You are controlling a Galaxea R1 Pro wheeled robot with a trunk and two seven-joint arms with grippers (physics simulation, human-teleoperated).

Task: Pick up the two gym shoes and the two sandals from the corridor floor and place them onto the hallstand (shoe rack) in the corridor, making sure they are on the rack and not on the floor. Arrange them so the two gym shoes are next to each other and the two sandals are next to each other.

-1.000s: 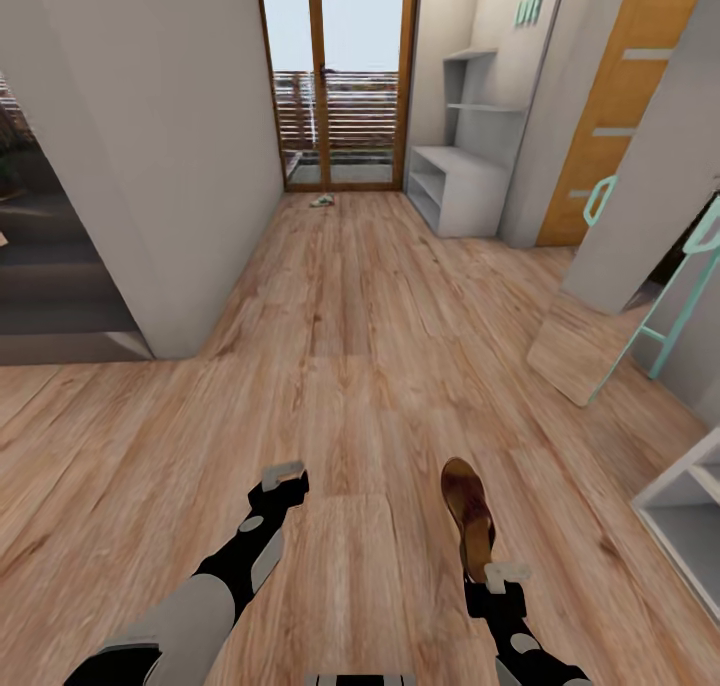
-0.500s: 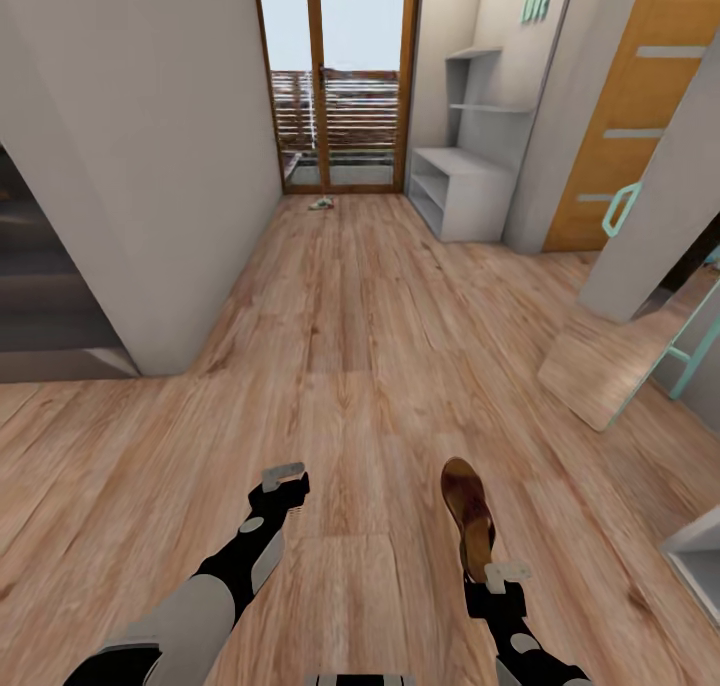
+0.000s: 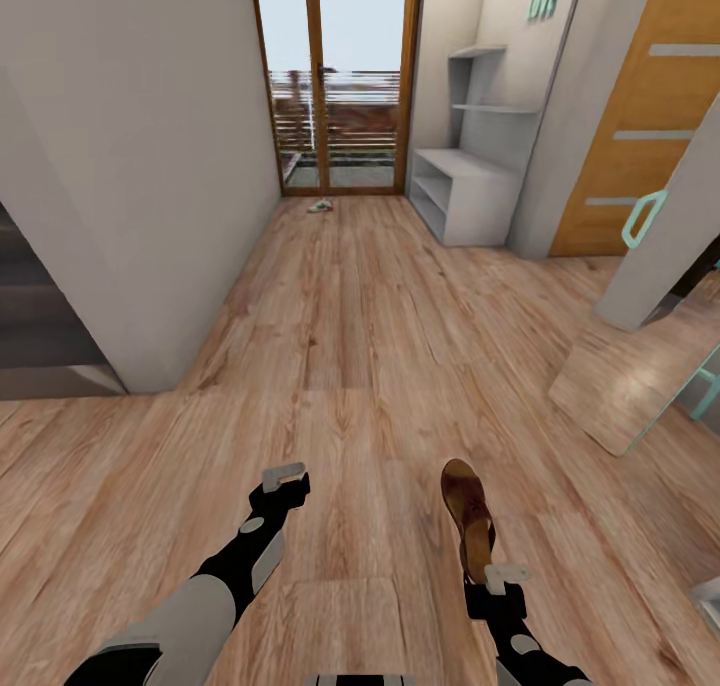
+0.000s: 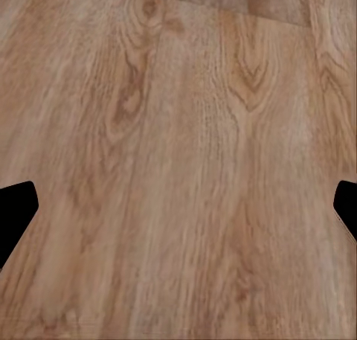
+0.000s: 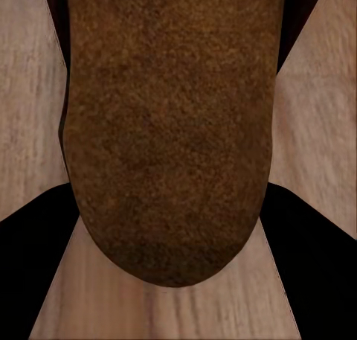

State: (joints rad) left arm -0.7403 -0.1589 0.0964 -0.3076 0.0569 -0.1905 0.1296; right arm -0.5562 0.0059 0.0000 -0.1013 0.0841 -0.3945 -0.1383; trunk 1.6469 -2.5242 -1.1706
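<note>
Hallstand [image 3: 462, 194] nearer as view advanced; right gripper [image 3: 497, 574] clamped on sandal [image 3: 470, 516], left gripper [image 3: 283, 478] apart, empty

Brown sandal [image 3: 468, 514], light brown wood-grain corridor floor [image 3: 350, 316], white-grey hallstand [image 3: 465, 191].

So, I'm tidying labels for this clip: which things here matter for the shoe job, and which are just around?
Belongs to the job:
sandal in the right gripper
gym shoe far down the corridor floor
hallstand
left gripper, holding nothing

Just around:
glass door
orange door
</note>
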